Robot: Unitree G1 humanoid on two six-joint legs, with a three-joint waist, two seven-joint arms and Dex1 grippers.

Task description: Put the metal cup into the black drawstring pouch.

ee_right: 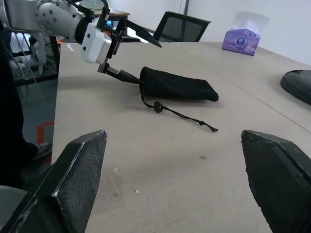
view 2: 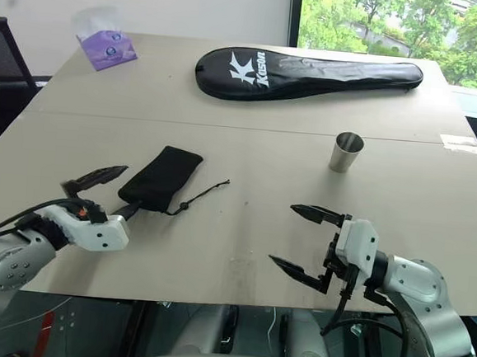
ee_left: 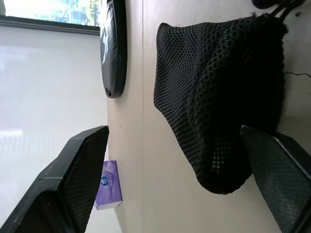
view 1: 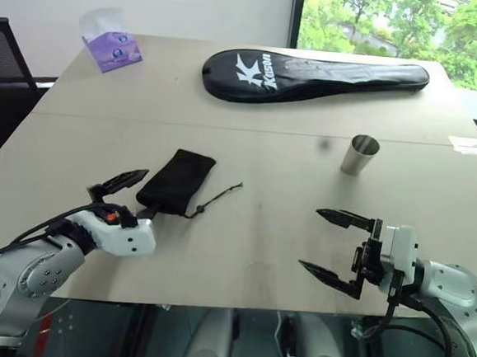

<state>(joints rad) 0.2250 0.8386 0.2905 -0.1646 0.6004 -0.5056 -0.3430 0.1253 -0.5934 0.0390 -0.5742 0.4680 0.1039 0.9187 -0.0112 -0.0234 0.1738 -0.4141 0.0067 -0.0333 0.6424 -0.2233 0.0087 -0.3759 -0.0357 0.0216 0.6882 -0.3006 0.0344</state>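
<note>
The metal cup [view 1: 360,155] stands upright on the table at the right, well beyond my right gripper. On the left lies the black drawstring pouch [view 1: 176,182], flat, its cord [view 1: 218,197] trailing off to the right. My left gripper [view 1: 149,192] is open at the pouch's near end. One of its fingers [ee_right: 121,75] is low at the table by the pouch's mouth, the other is raised above it. The mesh cloth of the pouch [ee_left: 218,87] sits between the two fingers in the left wrist view. Near the front edge, my right gripper [view 1: 310,238] is open, holds nothing and points left.
A long black racket cover [view 1: 312,77] with white lettering lies across the far side of the table. A purple tissue pack [view 1: 110,48] sits at the far left corner. A black chair [view 1: 0,52] stands beyond the left edge.
</note>
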